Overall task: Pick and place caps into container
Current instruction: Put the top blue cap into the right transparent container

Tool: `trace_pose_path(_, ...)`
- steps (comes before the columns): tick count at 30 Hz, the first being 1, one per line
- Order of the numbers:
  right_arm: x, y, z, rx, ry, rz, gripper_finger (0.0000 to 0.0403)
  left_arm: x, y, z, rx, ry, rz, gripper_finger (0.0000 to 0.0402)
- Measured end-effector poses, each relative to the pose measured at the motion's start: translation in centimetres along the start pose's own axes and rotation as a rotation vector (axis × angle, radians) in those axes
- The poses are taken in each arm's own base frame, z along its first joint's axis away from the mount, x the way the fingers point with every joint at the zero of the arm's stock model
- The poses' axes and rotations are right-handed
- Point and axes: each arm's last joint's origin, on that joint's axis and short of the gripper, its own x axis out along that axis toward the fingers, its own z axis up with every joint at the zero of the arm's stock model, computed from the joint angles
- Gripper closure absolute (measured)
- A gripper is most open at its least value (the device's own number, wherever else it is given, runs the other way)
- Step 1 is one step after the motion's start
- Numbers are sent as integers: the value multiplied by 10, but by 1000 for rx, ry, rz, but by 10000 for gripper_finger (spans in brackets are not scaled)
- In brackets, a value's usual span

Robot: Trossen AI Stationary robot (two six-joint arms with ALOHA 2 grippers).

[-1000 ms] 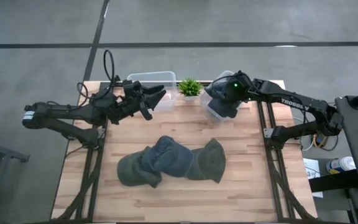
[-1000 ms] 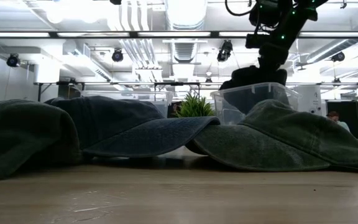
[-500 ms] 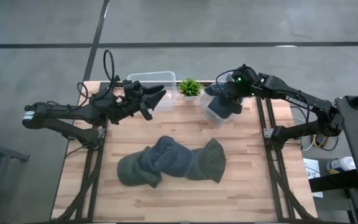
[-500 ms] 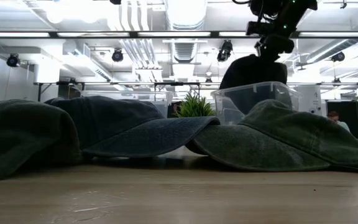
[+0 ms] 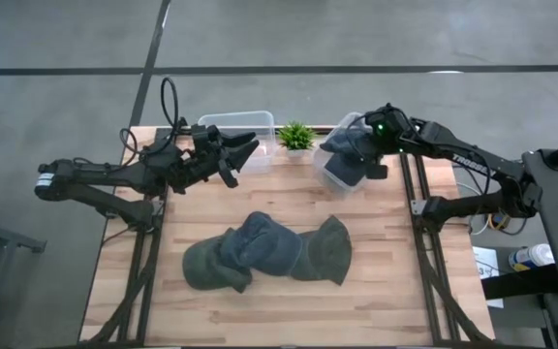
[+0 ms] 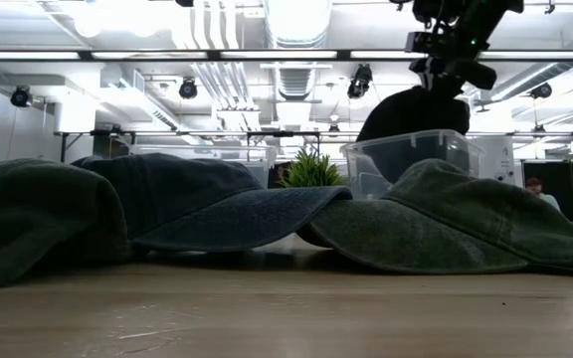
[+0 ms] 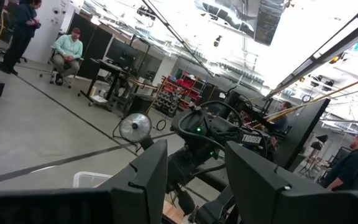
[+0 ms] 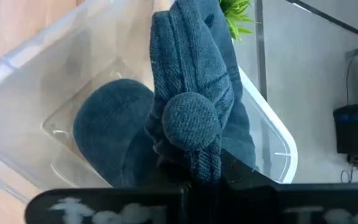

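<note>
Three caps lie bunched mid-table: an olive one point(image 5: 206, 267), a slate-blue one point(image 5: 260, 242) and another olive one point(image 5: 324, 250). At the far right stands a clear container point(image 5: 335, 179) with a slate-blue cap point(image 8: 107, 127) on its floor. My right gripper point(image 5: 364, 145) hovers over it, shut on another slate-blue cap point(image 8: 191, 81). My left gripper point(image 5: 242, 150) waits raised over the far left of the table, open, with nothing between its fingers point(image 7: 148, 180). My right gripper pinches the bunched, folded crown cloth point(image 8: 188, 158) of the slate-blue cap just beside its top button point(image 8: 190, 121), between its two fingers. The fingers come from above, slanting down. The cap hangs crumpled below them, over the container's open top point(image 6: 406, 149).
A second clear container point(image 5: 223, 126) stands at the far edge under my left gripper. A small green potted plant point(image 5: 296, 136) sits between the two containers. Bare wooden table point(image 5: 260, 310) lies near the front edge.
My right gripper has risen and drifted toward the table's right edge while rolling about its own axis. The slate-blue cap has gone up with it, hanging higher over the container than before.
</note>
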Motion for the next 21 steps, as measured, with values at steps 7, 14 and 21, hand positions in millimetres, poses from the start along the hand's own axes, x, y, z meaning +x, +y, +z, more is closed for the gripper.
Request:
trace_pose_path(7, 5, -2, 0, -45, 10, 0, 394, 0, 0, 0, 0, -3, 7, 248)
trace_pose_path(14, 34, -9, 6, 136, 38, 10, 394, 0, 0, 0, 0, -3, 7, 248)
trace_pose_path(21, 69, -13, 14, 480, 115, 49, 394, 0, 0, 0, -1, -3, 7, 248)
